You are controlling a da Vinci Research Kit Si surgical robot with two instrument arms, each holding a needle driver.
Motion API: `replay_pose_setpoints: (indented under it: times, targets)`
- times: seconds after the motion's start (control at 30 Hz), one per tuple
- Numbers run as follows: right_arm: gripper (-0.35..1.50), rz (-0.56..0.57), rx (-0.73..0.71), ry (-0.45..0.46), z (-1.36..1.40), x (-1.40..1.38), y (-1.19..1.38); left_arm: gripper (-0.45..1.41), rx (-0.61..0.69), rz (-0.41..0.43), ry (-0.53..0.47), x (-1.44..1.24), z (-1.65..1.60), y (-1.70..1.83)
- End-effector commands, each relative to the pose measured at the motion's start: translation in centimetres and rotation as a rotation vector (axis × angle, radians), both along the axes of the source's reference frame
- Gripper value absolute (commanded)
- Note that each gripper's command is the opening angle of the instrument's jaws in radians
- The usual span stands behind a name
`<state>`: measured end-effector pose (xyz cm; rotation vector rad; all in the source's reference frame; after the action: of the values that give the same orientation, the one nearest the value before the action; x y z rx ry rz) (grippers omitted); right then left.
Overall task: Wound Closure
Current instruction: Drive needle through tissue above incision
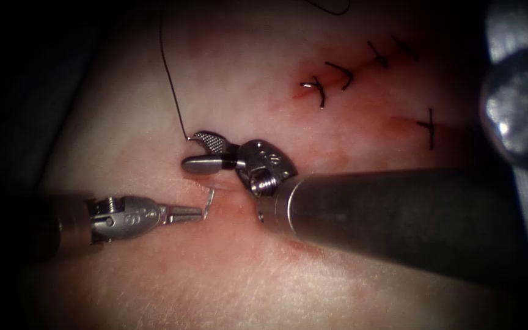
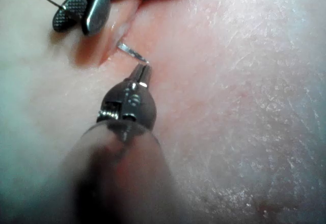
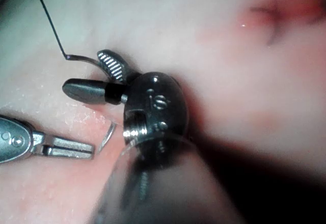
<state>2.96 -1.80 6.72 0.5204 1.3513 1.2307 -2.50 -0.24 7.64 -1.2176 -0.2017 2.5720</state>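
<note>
While needle (image 1: 209, 198) pierces tissue (image 1: 349, 287), left end effector (image 1: 200, 213) is just short of its tip.

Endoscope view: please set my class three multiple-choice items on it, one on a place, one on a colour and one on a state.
1. Where does the needle's free end show?
A. just ahead of the left tool
B. at the tissue's lower edge
C. on the right tool's shaft

2. The thread is
A. white
B. dark
C. green

3. The right tool's jaws are
A. shut on the thread
B. shut on the tissue
C. open

Key:
1 A: the needle rises out of the tissue just ahead of the left tool, whose jaws are shut.
2 B: the thread runs as a dark line over pale tissue.
3 C: the right tool shows a clear gap between its jaws and holds nothing.
</note>
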Motion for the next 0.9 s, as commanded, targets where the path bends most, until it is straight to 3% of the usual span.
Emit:
replay_pose_setpoints:
  times: [0.03, 0.3, 0.53, 0.57, 0.6, 0.67, 0.7, 0.9]
  targets:
    - [1.19, 0.018, -0.012, -0.002, 0.05, 0.03, 0.08, -0.45, 0.001, 0.000, -0.001, -0.05, 0.07, -0.03]
    - [1.18, 0.009, -0.165, -0.083, -0.12, -0.01, 0.34, -0.45, 0.001, 0.002, -0.002, -0.03, 0.07, -0.04]
    - [1.08, -0.042, -0.241, -0.167, -0.17, 0.08, 0.31, -0.45, 0.000, 0.002, -0.001, -0.03, 0.07, -0.04]
    - [0.99, -0.043, -0.255, -0.180, -0.16, 0.08, 0.31, -0.45, 0.000, 0.001, -0.001, -0.03, 0.07, -0.04]
    - [0.72, -0.035, -0.265, -0.207, -0.16, 0.08, 0.32, -0.45, 0.000, 0.001, -0.001, -0.03, 0.07, -0.05]
    - [-0.22, -0.030, -0.256, -0.261, -0.15, 0.06, 0.33, -0.45, 0.000, 0.001, -0.001, -0.03, 0.07, -0.05]
    - [-0.35, -0.037, -0.252, -0.316, -0.14, 0.05, 0.33, -0.45, 0.000, 0.002, -0.001, -0.03, 0.07, -0.05]
    - [-0.35, -0.024, -0.223, -0.398, -0.13, 0.02, 0.32, -0.45, 0.001, 0.003, -0.001, -0.01, 0.04, -0.06]
